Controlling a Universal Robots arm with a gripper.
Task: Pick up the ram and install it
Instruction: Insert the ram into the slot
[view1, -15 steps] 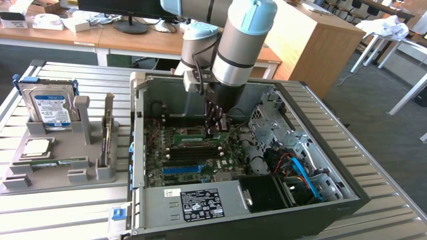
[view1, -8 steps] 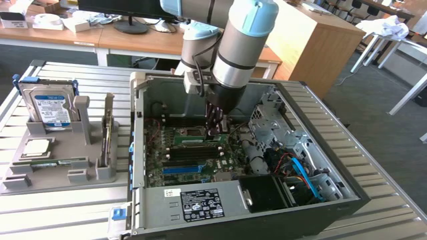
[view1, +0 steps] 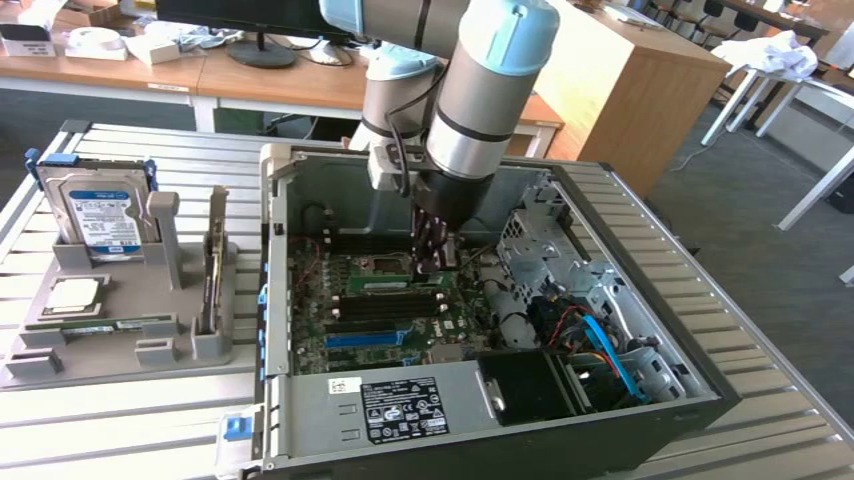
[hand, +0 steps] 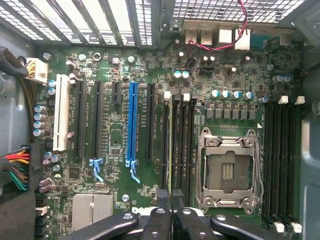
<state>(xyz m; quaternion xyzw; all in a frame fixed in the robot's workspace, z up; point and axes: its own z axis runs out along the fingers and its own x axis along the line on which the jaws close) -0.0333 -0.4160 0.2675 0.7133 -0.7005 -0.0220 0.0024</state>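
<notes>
One ram (view1: 398, 283) hangs on edge from the gripper just above the slots of the board inside the open case (view1: 272, 250), long, thin and green. From the wrist the ram (hand: 171, 145) shows edge-on, as a narrow yellow-green line between dark slots that run close along both its sides. The gripper (view1: 434, 266) hangs at the end of the stick toward the exterior view's right. In the wrist view the gripper (hand: 170, 198) has its black fingers (hand: 161, 212) drawn almost together, with only a thin slit between the tips. The ram's top edge runs out of that slit, and the tips pinch it. Just beyond the neighbouring slots lies the socket (hand: 227, 170), its metal frame close to the fingers. The blue slot (hand: 132, 125) is well apart on the other side. The case walls stand clear of the arm, which enters through the open face. The cables (view1: 601, 345) bunch toward the exterior view's right, apart from the gripper. Outside the case, on the exterior view's left, a tray (view1: 120, 362) carries a drive (view1: 96, 215) and a spare stick (view1: 100, 325).
</notes>
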